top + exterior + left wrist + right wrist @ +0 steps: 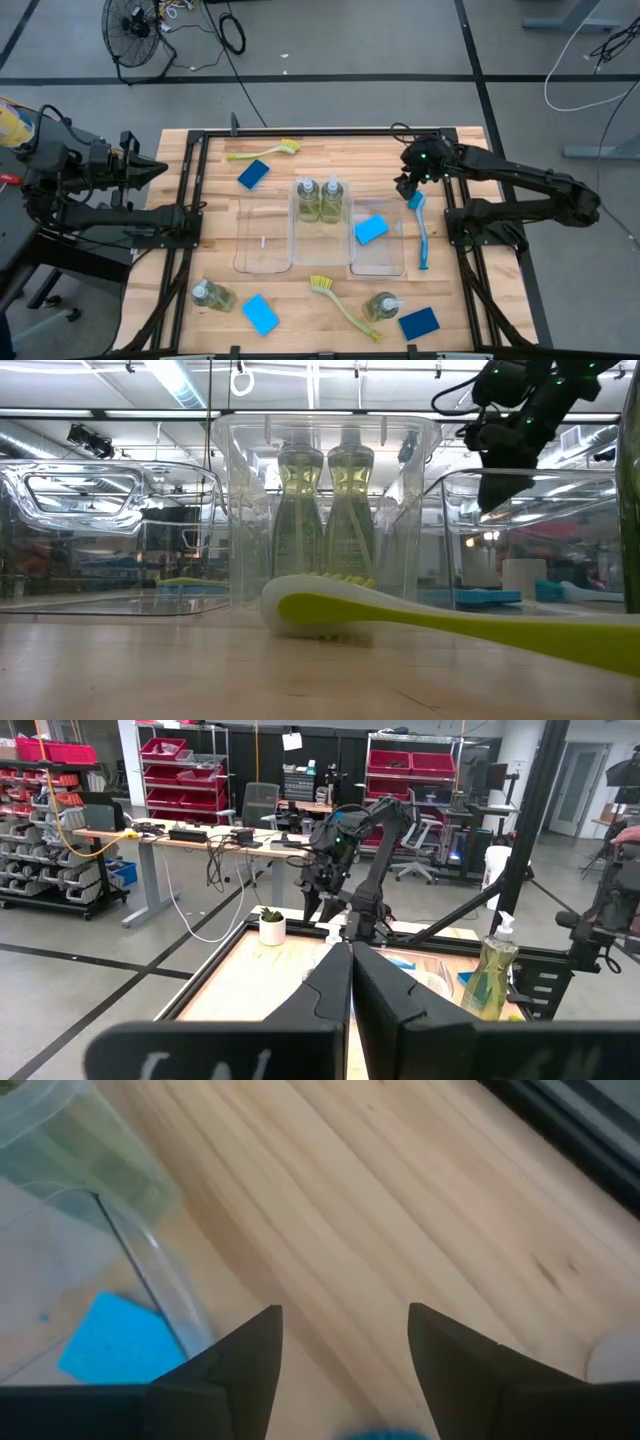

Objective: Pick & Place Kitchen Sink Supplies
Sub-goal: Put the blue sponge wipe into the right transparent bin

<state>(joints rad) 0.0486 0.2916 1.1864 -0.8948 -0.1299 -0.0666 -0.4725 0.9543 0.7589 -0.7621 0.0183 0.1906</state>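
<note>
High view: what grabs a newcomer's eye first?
Three clear plastic compartment trays sit mid-table; the middle one holds two clear pump bottles of yellow-green soap, the right one a blue rectangular sponge. The right gripper, jaws open, hovers over the blue long-handled dish brush beside the right tray.

In the low view the yellow-green dish brush [420, 618] runs off the right edge, so its handle end is cut off, and the sponge [480, 598] behind the tray wall [530, 540] shows only as a blur. In the right wrist view the blue brush [385, 1433] is a sliver at the edge between the right end effector [345, 1345] fingers.
</note>
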